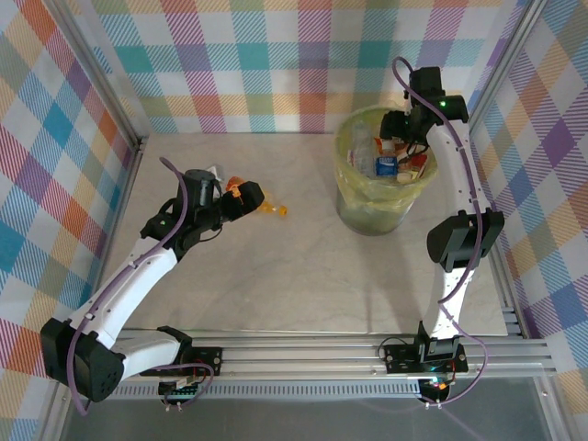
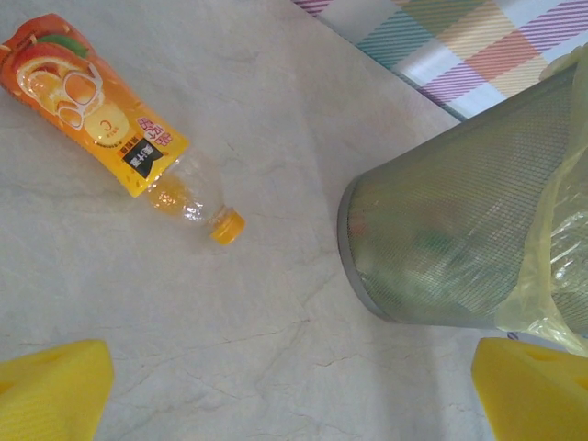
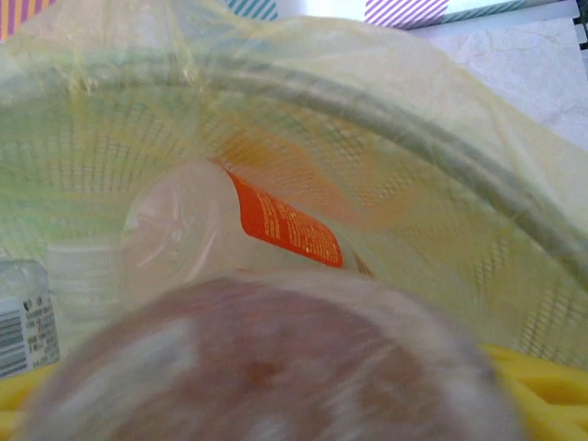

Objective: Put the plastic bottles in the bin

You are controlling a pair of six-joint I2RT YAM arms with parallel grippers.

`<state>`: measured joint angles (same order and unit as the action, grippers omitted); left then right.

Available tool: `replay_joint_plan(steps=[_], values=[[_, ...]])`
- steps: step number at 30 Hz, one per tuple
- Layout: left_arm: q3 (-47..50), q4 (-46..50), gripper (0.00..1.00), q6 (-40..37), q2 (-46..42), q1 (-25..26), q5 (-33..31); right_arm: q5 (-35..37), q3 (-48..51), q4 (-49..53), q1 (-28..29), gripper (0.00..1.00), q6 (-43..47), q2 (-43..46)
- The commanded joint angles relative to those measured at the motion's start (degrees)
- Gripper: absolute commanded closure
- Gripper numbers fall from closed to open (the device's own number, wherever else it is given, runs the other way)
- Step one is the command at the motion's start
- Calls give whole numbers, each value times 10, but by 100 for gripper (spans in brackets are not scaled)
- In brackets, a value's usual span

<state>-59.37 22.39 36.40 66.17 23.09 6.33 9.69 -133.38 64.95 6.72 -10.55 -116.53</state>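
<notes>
An orange-labelled juice bottle [image 2: 101,119] with a yellow cap lies on the table [image 1: 272,209], cap toward the bin. My left gripper [image 2: 294,395] hovers open above bare table near it [image 1: 241,197], nothing between its yellow fingers [image 2: 50,390]. The bin [image 1: 377,209] is a mesh basket [image 2: 441,248] with a yellow-green liner [image 3: 441,119]. My right gripper [image 1: 404,129] hangs over its rim. A blurred brownish bottle [image 3: 266,367] lies between its spread yellow fingers [image 3: 551,386], apparently slipping down. Inside lie a clear bottle with an orange label [image 3: 184,230] and others [image 1: 365,147].
Checked walls enclose the table on three sides, with the bin close to the back right corner. A metal rail [image 1: 322,354] runs along the near edge between the arm bases. Bare marble-look table [image 1: 303,276] stretches between bottle, bin and rail.
</notes>
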Motion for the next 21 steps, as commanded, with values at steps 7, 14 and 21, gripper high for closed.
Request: replay_joint_plan(steps=[7,14,21], values=[[5,-9,0,0,1,-8,6,28,-36,40,9,16,9,55],[2,-6,0,-1,1,-7,5,8,-10,33,12,30,3,74],[4,-4,0,-1,-1,-7,4,18,42,22,20,45,-6,108]])
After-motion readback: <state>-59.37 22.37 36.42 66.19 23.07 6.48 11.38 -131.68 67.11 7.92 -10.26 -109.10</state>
